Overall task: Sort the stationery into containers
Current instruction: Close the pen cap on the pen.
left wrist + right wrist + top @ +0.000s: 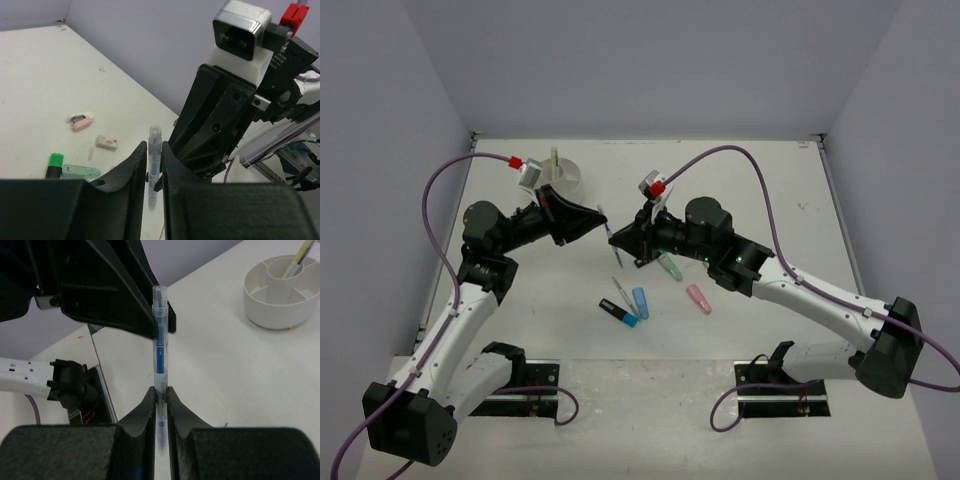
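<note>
A clear-barrelled blue pen [159,355] stands nearly upright in mid-air above the desk [770,200], caught between my two arms. My right tool [160,392] pinches the pen low on its barrel, its fingers pressed against either side. My left tool [154,147] faces it from the other side, its fingers standing narrowly apart with the same pen between them; I cannot tell whether they press on it or merely flank it.

Seen from above, the pen is a thin sliver between the two tools, near the middle of the desk. Behind my left tool sits the round white tub [570,172], divided into compartments, with one yellowish pen [295,257] leaning in its centre well.

Loose on the desk nearer the arm bases lie a green highlighter [670,266], a pink highlighter [699,299], a blue highlighter [640,302], a blue-capped black marker [618,313] and a thin pen [623,290]. My left wrist view also catches a small tan eraser [107,142].
</note>
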### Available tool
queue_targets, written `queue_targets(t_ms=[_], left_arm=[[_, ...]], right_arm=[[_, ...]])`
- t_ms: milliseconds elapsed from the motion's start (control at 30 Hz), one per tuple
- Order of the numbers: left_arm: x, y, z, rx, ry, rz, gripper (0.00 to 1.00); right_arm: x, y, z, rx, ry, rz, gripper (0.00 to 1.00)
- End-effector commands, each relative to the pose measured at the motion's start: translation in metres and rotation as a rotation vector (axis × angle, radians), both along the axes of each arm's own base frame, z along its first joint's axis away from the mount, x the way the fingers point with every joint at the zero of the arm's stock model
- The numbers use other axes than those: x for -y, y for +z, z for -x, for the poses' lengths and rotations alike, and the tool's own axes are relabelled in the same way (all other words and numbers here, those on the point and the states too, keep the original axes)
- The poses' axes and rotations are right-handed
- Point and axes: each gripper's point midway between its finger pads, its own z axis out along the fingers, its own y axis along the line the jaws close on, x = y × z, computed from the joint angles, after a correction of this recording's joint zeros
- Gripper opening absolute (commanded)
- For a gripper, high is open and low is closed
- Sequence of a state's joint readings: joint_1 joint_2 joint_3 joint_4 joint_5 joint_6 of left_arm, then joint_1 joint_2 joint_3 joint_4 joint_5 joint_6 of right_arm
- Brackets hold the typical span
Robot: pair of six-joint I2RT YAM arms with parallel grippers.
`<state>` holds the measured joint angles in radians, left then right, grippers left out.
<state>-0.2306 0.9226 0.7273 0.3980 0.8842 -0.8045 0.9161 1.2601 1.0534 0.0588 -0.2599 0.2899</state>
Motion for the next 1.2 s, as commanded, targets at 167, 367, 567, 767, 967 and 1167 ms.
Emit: queue_targets(t_ms=[167,367,567,767,967,1167], left_arm=[[0.002,0.009,0.012,0.090,-0.035,-0.029,0.19],[0.005,0.016,0.021,0.122,-0.089,-0.002,0.17],[0.011,0.011,0.031,0.121,-0.172,0.004,0.13],[0.013,0.010,0.035,0.138,-0.186,0.001,0.00],[0.011,0.030,0.045,0.232,-0.195,0.006,0.00],[0.010,0.043,0.051,0.276,-0.184,0.014,0.00]], right_arm=[[-0.010,0.057,0.000,0.142,0.053,-0.154,0.00],[-0.011,0.059,0.003,0.136,0.069,-0.171,0.00],[-0.014,0.067,0.003,0.131,0.078,-0.188,0.00],[-0.017,0.068,0.010,0.125,0.117,-0.195,0.03],[-0.026,0.060,0.018,0.091,0.191,-0.186,0.37],[-0.029,0.062,0.022,0.086,0.219,-0.199,0.15]])
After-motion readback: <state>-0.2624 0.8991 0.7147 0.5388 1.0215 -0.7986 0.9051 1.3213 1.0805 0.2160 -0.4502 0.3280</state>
